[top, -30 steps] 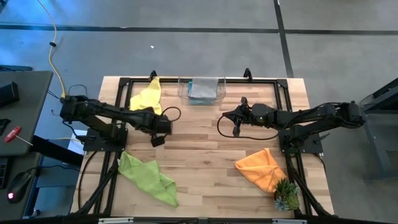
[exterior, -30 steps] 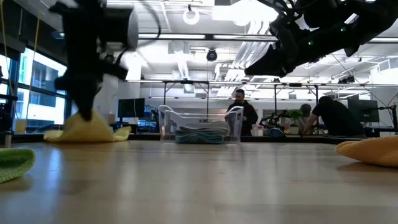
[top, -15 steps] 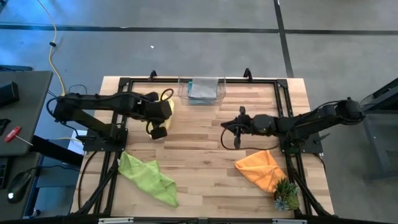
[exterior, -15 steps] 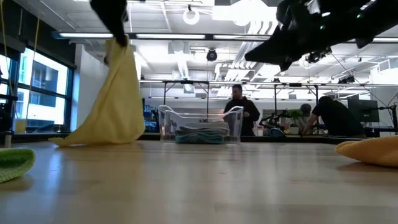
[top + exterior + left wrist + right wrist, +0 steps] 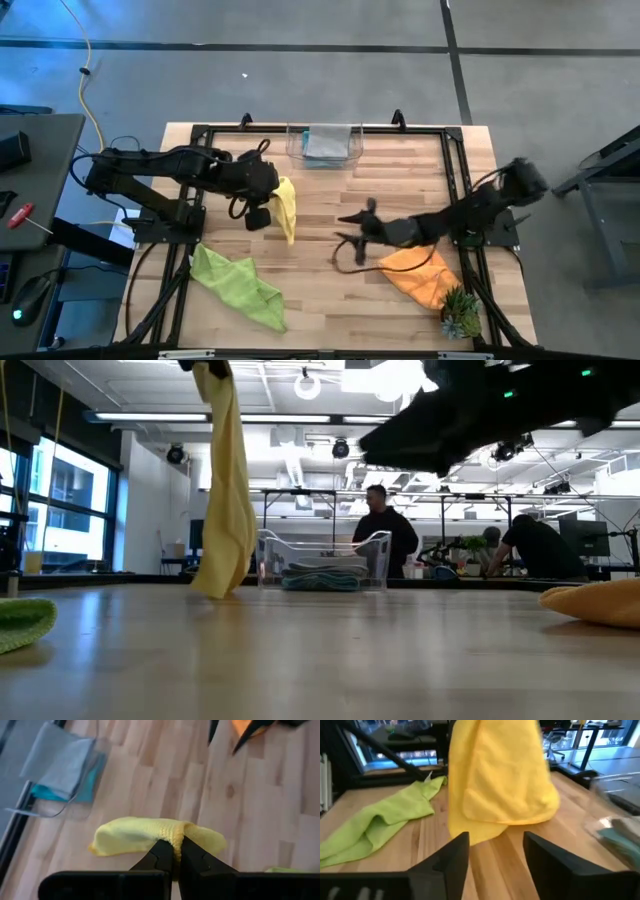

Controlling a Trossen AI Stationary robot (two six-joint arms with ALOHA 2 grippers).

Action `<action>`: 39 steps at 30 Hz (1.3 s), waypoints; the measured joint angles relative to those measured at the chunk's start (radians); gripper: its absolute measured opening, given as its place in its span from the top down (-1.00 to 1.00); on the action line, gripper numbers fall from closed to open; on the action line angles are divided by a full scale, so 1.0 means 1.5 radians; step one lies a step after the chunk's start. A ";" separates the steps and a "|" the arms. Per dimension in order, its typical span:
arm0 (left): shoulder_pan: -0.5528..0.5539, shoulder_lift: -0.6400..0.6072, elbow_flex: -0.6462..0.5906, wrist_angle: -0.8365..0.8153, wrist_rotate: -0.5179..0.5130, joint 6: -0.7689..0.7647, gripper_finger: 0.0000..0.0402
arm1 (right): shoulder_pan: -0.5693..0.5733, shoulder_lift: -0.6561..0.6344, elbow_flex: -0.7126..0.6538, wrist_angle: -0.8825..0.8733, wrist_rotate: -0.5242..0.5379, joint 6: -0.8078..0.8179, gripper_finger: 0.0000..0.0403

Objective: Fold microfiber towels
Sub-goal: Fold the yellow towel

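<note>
A yellow towel [image 5: 288, 210] hangs from my left gripper [image 5: 176, 851], which is shut on it high over the table's left middle. In the low view it forms a long drape [image 5: 228, 490], and I cannot tell whether its lower tip touches the wood. My right gripper [image 5: 495, 855] stands open near the table's middle [image 5: 345, 230], pointing level at the yellow towel and short of it. A lime green towel [image 5: 238, 288] lies crumpled at the near left. An orange towel [image 5: 420, 272] lies crumpled at the near right. My left gripper pinches a bunched fold at the yellow towel's top [image 5: 172, 834] between its two fingers, which slant down from above. How many layers they hold I cannot tell. The towel hangs slack below the fingers, lifted off the table except perhaps its lower tip [image 5: 213, 592].
A clear bin [image 5: 325, 145] with folded grey and teal cloths stands at the far edge's middle. A small green spiky plant [image 5: 460, 315] sits beside the orange towel at the near right corner. Bare wood lies between the two arms. People show in the room behind.
My left gripper has risen and gone toward the table's middle, lifting the yellow towel from a heap at the far left until it hangs long below the fingers. My right gripper has swung toward the near left, to the table's middle, and has opened.
</note>
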 joint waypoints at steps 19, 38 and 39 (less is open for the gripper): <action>-0.051 0.000 0.000 0.007 -0.033 -0.050 1.00 | -0.047 0.323 0.354 -0.005 -0.012 -0.022 -0.25; -0.051 0.001 0.000 0.009 -0.053 -0.048 1.00 | -0.077 0.332 0.388 -0.044 0.017 0.038 0.49; -0.051 0.001 0.000 0.009 -0.053 -0.048 1.00 | -0.076 0.332 0.388 -0.046 0.017 0.036 0.58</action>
